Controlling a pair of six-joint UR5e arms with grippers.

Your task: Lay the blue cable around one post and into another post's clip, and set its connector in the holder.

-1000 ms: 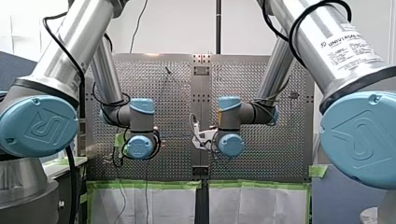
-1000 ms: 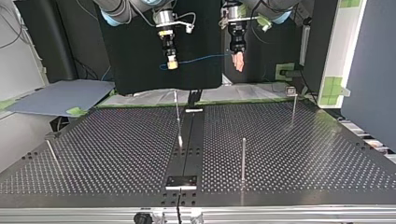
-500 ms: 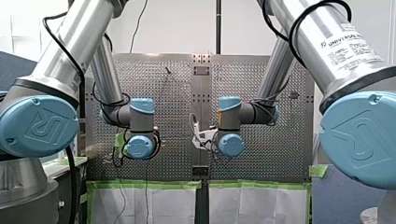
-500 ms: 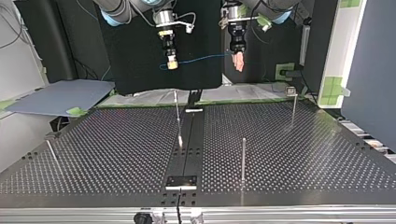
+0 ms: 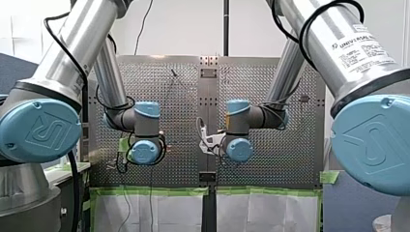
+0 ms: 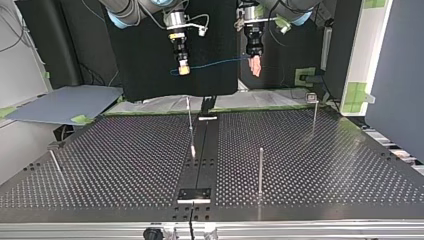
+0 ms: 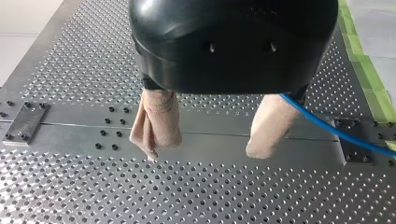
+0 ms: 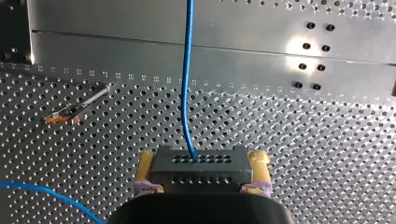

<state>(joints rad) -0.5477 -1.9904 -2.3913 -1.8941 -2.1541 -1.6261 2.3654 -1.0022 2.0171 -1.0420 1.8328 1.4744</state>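
Observation:
In the top view both grippers hang high above the table's far edge. My right gripper is shut, its yellow pads clamping the black connector. From the connector the blue cable runs sideways to my left gripper. In the left wrist view that gripper stands open, beige pads wide apart, nothing between them. The cable passes the outer side of one finger. The front view hides both grippers behind the wrists.
Thin upright posts stand on the perforated table: a clip post near the middle, one post nearer the camera, another far right, one at left. A dark plate sits on the centre strip.

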